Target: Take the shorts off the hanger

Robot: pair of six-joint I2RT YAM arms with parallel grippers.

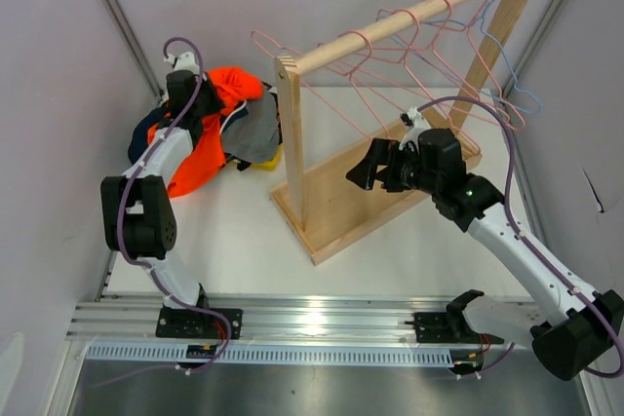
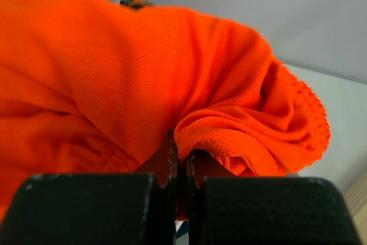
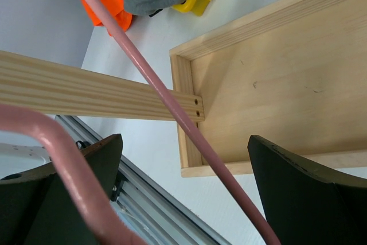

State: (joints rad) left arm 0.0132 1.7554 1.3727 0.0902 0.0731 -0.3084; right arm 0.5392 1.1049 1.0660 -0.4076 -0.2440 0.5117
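Had the left tool clamped tight on the orange shorts, up on the pile of shorts at upper left of the surface. Had the right tool gaping wide around a bare pink hanger on the wooden rack, centre right. Looked like the drop-off step; next up, probably just letting go and backing off clear.

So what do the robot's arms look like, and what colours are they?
The left arm and right arm are white tubes with chunky black joints. A thin purple cable loops along each. The left gripper and right gripper are black, with two fingers each. A tiny green light glows on the right arm.
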